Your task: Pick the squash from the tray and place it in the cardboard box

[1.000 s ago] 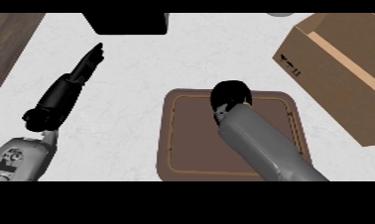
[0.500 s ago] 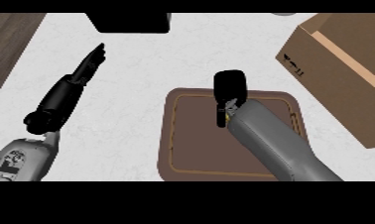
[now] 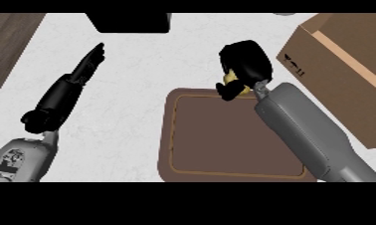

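Note:
My right hand [image 3: 246,62] hangs above the far edge of the brown tray [image 3: 198,139], fingers curled round the yellow squash [image 3: 231,76]. Only a small yellow patch of the squash shows under the hand. The cardboard box [image 3: 341,64] stands open to the right of the hand, a short gap between them. At the left, my left hand [image 3: 86,64] rests over the white counter with its fingers straight, pointing away from me.
A black block [image 3: 129,22] sits at the counter's far edge, left of centre. A dark wooden strip [image 3: 13,40] runs along the far left side. White counter lies between the left arm and the tray.
My right hand has lifted off the tray with the squash and moved away from me, toward the box. The left hand has not moved.

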Robot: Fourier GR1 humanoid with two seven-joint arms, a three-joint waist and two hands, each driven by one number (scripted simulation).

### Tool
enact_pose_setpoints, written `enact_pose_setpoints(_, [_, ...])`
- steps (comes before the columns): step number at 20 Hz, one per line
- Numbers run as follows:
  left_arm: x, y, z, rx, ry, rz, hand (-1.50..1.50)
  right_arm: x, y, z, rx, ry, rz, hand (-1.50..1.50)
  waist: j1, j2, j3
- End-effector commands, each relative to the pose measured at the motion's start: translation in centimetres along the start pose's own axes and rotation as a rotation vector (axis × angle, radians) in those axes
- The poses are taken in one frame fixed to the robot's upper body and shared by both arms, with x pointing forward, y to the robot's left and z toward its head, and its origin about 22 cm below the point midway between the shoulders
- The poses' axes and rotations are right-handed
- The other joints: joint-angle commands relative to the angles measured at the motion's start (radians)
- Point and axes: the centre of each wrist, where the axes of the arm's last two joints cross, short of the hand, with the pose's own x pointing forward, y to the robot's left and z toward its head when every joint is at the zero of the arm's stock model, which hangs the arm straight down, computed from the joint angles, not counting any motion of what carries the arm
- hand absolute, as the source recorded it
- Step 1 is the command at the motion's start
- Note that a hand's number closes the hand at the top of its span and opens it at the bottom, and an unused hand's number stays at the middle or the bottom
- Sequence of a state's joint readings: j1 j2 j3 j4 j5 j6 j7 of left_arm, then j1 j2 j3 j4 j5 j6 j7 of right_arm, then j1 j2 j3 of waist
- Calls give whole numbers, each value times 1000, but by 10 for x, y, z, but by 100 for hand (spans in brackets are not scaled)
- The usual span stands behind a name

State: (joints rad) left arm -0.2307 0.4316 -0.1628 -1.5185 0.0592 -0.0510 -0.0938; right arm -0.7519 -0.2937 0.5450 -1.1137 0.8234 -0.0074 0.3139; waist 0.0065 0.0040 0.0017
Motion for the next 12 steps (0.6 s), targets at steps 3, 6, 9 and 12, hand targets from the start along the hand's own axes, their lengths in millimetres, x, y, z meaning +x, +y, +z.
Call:
enact_pose_setpoints(3, [-2, 1, 9, 15, 3, -4, 0, -25, -59, 5, -185, -37, -27, 150, -8, -7, -2])
enact_pose_setpoints(6, [6, 5, 11, 23, 23, -8, 0, -31, -96, 7, -324, 128, -93, 150, -12, -13, -1])
enact_pose_setpoints(9, [-3, 0, -4, 14, 13, -5, 0, -40, -94, 6, -423, 269, -219, 150, -24, -4, -2])
enact_pose_setpoints(12, [13, 1, -2, -5, 2, 5, 0, -75, -103, 17, -480, 389, -227, 150, -13, -8, -1])
